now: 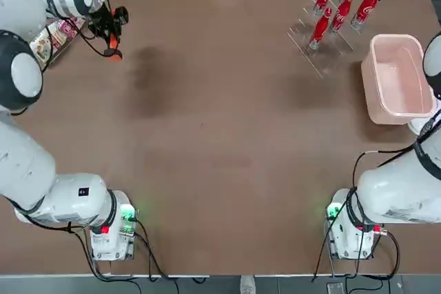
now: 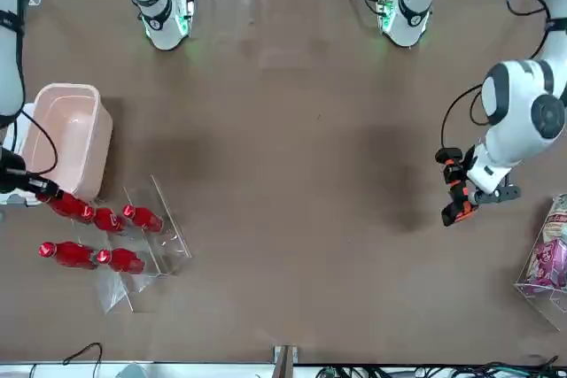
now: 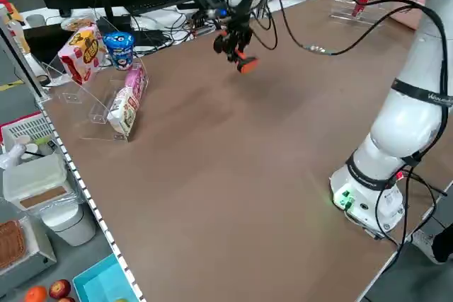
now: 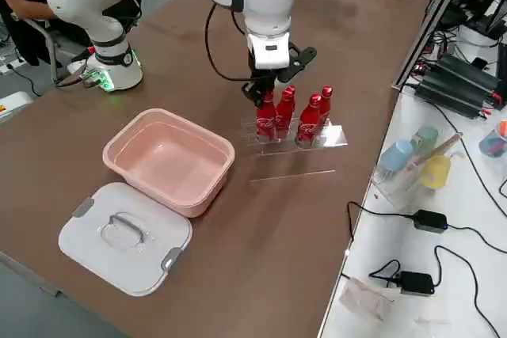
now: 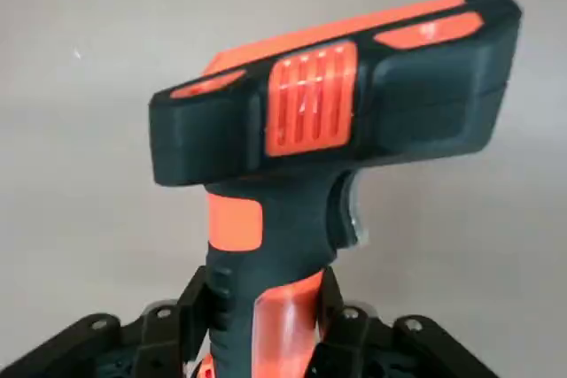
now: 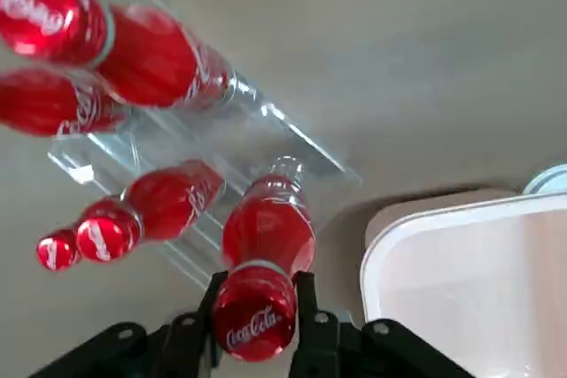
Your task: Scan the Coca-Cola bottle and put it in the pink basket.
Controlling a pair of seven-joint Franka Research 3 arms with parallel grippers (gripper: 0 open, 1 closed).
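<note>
My right gripper [image 6: 257, 307] is shut on the red cap of a Coca-Cola bottle [image 6: 266, 236]. That bottle [image 1: 365, 8] stands in the clear rack [image 1: 324, 53] at the far right, at the corner closest to the pink basket [image 1: 400, 39]. Several more red bottles [image 2: 106, 219] fill the rack. The basket [image 4: 170, 116] is open and holds nothing. At the far left, my left gripper [image 1: 110, 29] is shut on the handle of the black-and-orange scanner [image 5: 328, 121], which hangs just above the table [image 2: 456, 196].
A grey lid with a handle [image 4: 123, 235] lies beside the basket near the table's right edge. A clear stand with snack packs [image 3: 106, 83] sits at the far left edge. Cables run along the table's far edge.
</note>
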